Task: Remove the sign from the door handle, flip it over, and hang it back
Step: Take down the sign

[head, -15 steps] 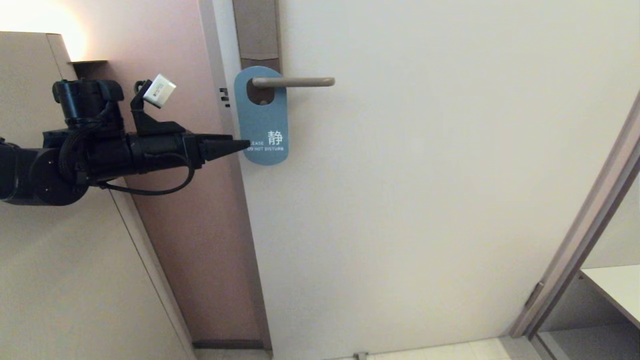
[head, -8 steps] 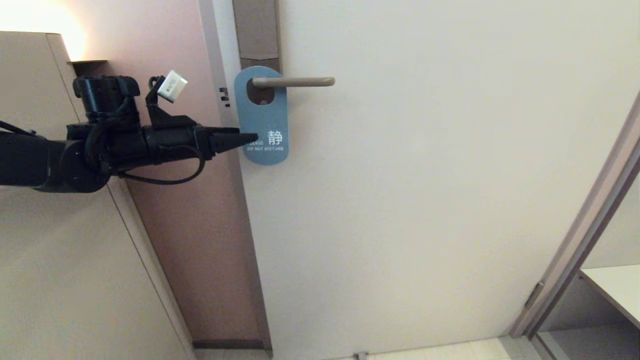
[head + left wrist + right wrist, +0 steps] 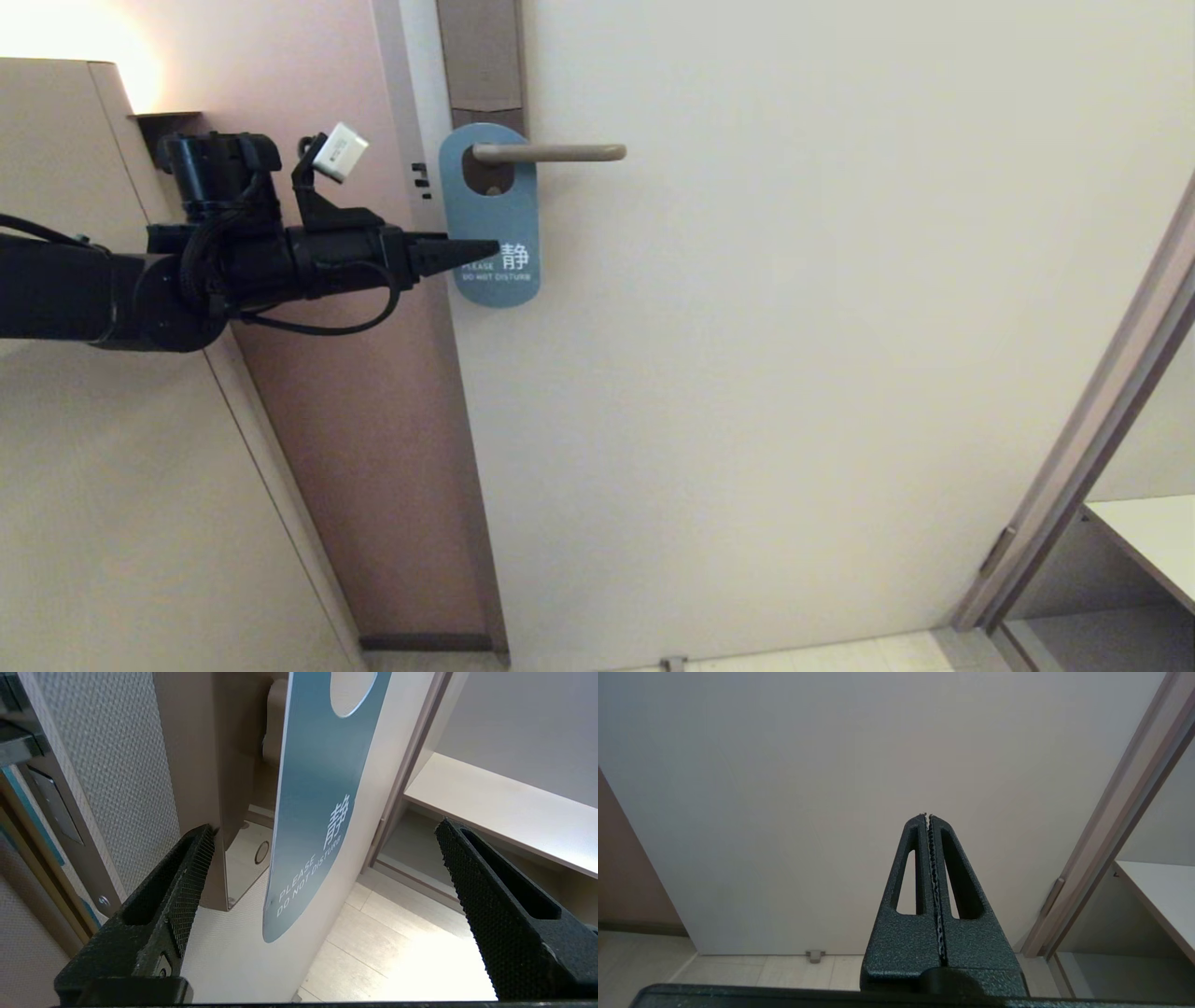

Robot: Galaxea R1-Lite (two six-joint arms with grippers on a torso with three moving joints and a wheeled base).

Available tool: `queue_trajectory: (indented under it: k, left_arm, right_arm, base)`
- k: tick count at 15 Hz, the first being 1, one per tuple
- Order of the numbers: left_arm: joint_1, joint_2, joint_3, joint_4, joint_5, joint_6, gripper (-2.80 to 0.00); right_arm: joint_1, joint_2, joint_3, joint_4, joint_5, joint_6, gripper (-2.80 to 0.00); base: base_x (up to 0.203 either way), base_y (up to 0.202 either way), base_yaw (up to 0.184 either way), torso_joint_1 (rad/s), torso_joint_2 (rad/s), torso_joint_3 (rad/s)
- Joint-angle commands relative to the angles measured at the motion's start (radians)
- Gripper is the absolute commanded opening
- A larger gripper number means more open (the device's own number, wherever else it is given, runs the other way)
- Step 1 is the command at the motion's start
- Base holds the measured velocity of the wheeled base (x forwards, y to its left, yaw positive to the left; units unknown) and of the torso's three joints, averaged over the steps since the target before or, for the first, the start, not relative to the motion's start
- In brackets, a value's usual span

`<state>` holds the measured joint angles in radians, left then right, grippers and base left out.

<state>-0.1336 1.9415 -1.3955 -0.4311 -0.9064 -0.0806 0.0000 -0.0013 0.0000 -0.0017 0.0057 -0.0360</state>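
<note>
The sign (image 3: pixel 492 224) hangs by its oval hole on the door handle (image 3: pixel 551 152), blue face with white text outward. The handle is a beige-bronze lever on a grey-brown backplate (image 3: pixel 481 56). My left gripper (image 3: pixel 490 250) reaches in from the left at the sign's lower half, its tips overlapping the sign's left edge. In the left wrist view the left gripper (image 3: pixel 324 833) is open wide, with the sign (image 3: pixel 313 807) edge-on between its jaws and touching neither. My right gripper (image 3: pixel 928 816) is shut and empty, facing the door lower down; it is out of the head view.
The white door (image 3: pixel 794 355) fills the middle. A pink-brown wall (image 3: pixel 355 401) and a beige cabinet (image 3: pixel 103 485) lie to its left, behind my left arm. A door frame (image 3: pixel 1083 448) and a white shelf (image 3: pixel 1153 541) stand at the right.
My left arm has moved right and slightly up, bringing the fingertips from the sign's left edge to overlap its lower half. The sign and handle have not moved.
</note>
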Motion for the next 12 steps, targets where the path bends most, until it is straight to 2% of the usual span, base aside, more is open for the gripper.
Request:
queue_trajectory:
  k: [1,6,12]
  left_arm:
    - [-0.009,-0.004,-0.003,-0.005,-0.009,-0.001,0.0]
    - [-0.036,-0.024,0.004,-0.005,-0.009,-0.028,0.0]
    - [-0.049,-0.022,0.003,-0.005,-0.005,-0.027,0.0]
  right_arm:
    - [0.0,0.001,0.0,0.0,0.0,-0.001,-2.8]
    - [0.0,0.001,0.0,0.0,0.0,-0.001,-2.8]
    - [0.0,0.001,0.0,0.0,0.0,-0.001,-2.8]
  base:
    - [0.0,0.0,0.0,0.0,0.0,0.0]
    - [0.0,0.0,0.0,0.0,0.0,0.0]
    - [0.0,0.0,0.0,0.0,0.0,0.0]
